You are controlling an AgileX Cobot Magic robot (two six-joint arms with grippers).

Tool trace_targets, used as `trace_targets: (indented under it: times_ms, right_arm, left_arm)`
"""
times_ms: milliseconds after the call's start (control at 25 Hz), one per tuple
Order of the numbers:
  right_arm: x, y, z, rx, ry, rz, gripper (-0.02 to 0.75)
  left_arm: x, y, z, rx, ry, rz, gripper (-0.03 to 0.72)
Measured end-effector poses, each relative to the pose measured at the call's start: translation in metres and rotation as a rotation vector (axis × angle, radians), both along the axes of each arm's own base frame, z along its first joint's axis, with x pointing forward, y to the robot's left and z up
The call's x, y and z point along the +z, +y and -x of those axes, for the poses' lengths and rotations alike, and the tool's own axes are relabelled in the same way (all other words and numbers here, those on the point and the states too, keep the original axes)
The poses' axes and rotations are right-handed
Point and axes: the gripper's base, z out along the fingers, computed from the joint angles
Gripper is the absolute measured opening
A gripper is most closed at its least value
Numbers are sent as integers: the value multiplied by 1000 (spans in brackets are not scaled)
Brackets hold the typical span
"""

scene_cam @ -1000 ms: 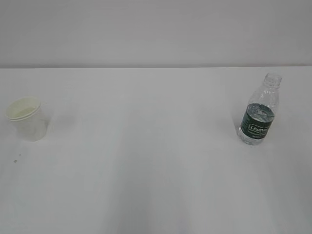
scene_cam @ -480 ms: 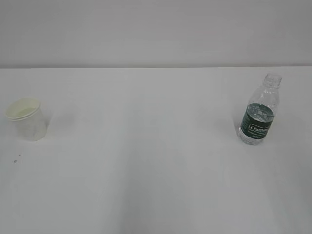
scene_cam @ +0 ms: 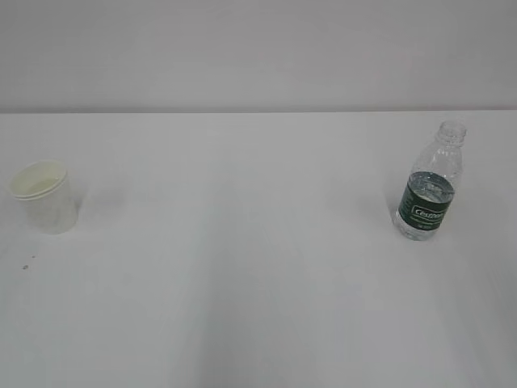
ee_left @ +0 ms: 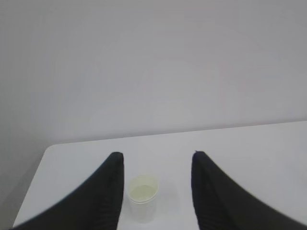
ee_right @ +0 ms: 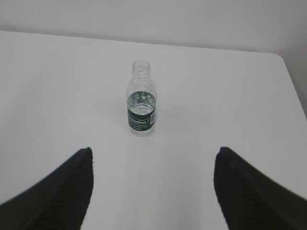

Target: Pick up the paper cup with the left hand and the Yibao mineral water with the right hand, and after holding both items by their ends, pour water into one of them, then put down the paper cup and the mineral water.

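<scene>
The paper cup is white with a pale cream inside. The Yibao mineral water is clear ribbed plastic, its label dark green with white lettering. The tabletop is plain white.

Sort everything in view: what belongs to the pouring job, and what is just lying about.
Job:
paper cup
Yibao mineral water, uncapped
left hand, open
right hand, open

Lying about:
a small dark speck on the table near the cup; nothing else.
</scene>
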Motion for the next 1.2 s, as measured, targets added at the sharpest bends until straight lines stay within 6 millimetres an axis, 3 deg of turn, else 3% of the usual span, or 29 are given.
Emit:
trace_targets:
  times_ms: [320,840,1200]
  right_arm:
    - [0,0,1,9,-10,16,589]
    - [6,-3,31,17,-162,23,589]
    - [6,-4,40,17,-198,22,589]
  left_arm:
    - [3,1,6,9,-49,-5,323]
    - [6,5,30,36,-168,-28,321]
    - [5,8,50,68,-247,-60,321]
